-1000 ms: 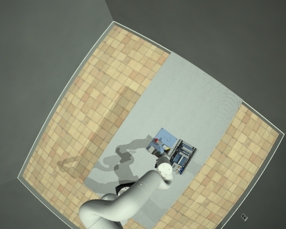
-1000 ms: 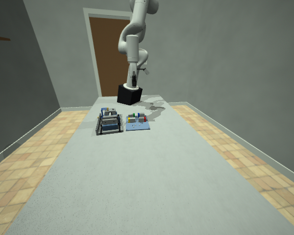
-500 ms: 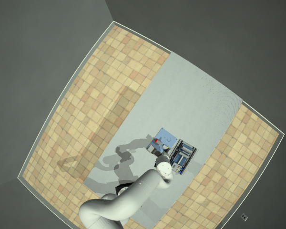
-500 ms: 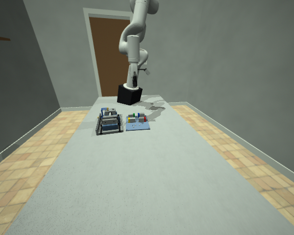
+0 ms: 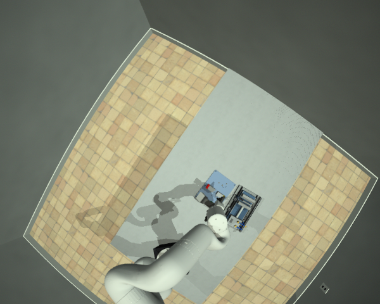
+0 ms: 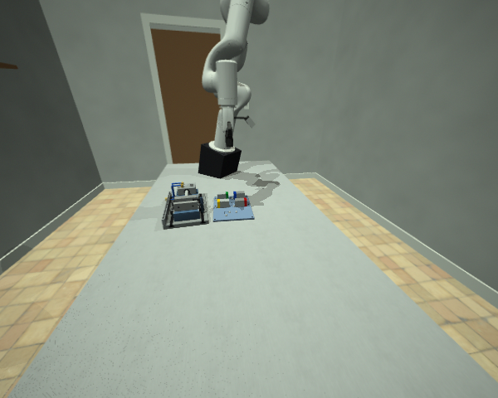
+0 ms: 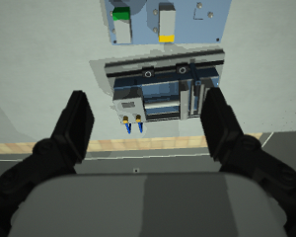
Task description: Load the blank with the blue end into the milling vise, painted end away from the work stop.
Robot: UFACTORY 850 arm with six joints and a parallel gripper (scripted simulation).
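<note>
The blank with the blue end (image 6: 239, 194) lies on the infeed plate (image 6: 241, 216) (image 5: 216, 175) (image 7: 138, 30), in the row nearer the robot base. In the top view its blue end is hidden; it is outside the wrist view. The milling vise (image 5: 238, 209) (image 6: 186, 214) (image 7: 160, 91) stands beside the plate. Its hose-side block (image 7: 129, 106) is at the left in the wrist view, and a grey block (image 7: 184, 101) is across from it. I cannot clearly tell the work stop. My gripper (image 6: 229, 136) (image 7: 146, 103) is open and empty, high above the table, with the vise seen between its fingers.
The green-ended blank (image 6: 221, 196) (image 7: 122, 30), yellow-ended blank (image 6: 225, 203) (image 7: 167, 22) and red-ended blank (image 6: 240, 202) (image 5: 211, 189) lie on the infeed plate. Small pegs (image 7: 210, 15) stand on it. Blue hoses (image 7: 140, 128) (image 6: 172, 189) stick out from the vise's robot-side end.
</note>
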